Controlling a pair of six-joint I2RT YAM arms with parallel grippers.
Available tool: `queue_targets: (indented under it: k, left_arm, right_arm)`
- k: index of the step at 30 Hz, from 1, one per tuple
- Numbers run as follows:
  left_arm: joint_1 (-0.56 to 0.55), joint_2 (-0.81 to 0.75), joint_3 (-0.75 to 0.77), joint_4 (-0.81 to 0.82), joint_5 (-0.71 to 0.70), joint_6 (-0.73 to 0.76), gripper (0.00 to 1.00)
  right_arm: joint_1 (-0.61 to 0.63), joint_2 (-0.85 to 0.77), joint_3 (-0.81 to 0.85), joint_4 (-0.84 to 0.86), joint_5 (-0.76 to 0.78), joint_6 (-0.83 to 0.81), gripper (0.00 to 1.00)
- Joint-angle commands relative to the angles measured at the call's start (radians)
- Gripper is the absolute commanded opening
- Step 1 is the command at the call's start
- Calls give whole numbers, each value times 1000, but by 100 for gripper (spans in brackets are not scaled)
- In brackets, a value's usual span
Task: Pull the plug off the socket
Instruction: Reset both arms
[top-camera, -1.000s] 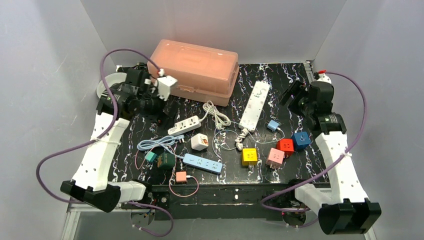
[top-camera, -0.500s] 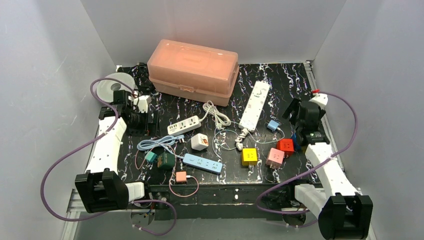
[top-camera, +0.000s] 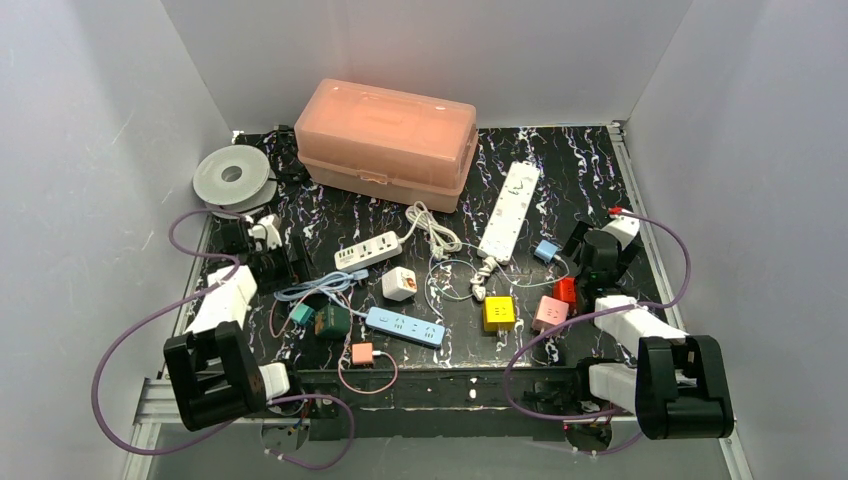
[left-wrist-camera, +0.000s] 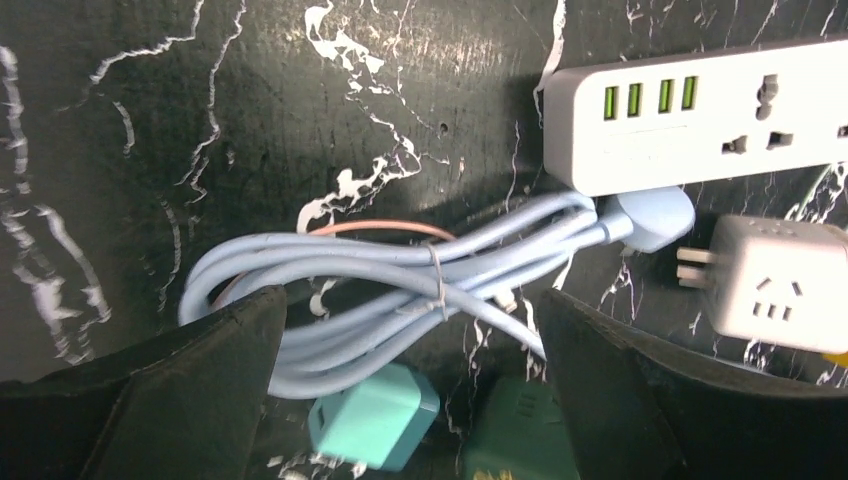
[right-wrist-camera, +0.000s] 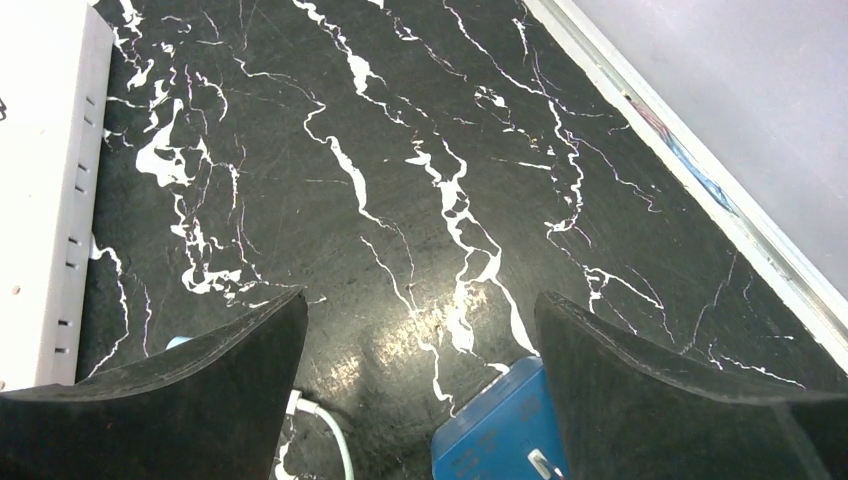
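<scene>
My left gripper (top-camera: 283, 264) hangs low at the table's left, open and empty. In the left wrist view, the left gripper (left-wrist-camera: 410, 345) has its jaws spread over a coiled light-blue cable (left-wrist-camera: 400, 285), a teal adapter (left-wrist-camera: 375, 425) and a green cube socket (left-wrist-camera: 520, 445). A short white power strip (left-wrist-camera: 700, 125) and a white cube socket (left-wrist-camera: 775, 285) lie just beyond. My right gripper (top-camera: 590, 258) is open and empty at the right. In the right wrist view, the right gripper (right-wrist-camera: 420, 345) hangs over bare table by a blue cube socket (right-wrist-camera: 500, 430) and a white cable (right-wrist-camera: 325, 430).
A pink lidded box (top-camera: 390, 140) stands at the back and a grey spool (top-camera: 232, 178) at back left. A long white strip (top-camera: 508, 210), a blue strip (top-camera: 405, 327), and yellow (top-camera: 499, 313), pink (top-camera: 549, 314) and red (top-camera: 566, 290) cubes lie mid-table.
Both arms have folded back toward the near edge and come down low. The left gripper left the pink box; the right left the back-right corner.
</scene>
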Motion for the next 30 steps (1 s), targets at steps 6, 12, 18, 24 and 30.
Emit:
queue_targets:
  k: [6,12,18,24,30]
  left_arm:
    - [-27,26,-260,495,22,-103,98]
    - [-54,51,-387,695,-44,-105,98]
    - [-165,94,-448,834,-228,-64,98]
    - [-224,210,-526,1060,-280,-13,98]
    - [-252,254,-508,1070,-263,30,98]
  right_arm:
    - [-7,29,-18,239,32,-53,92]
    - [-7,52,-22,309,-57,-155,92]
    - [-7,85,-38,390,-86,-140,92]
    - [-7,96,-152,608,-253,-217,93]
    - [-7,225,-301,1054,-277,-249,93]
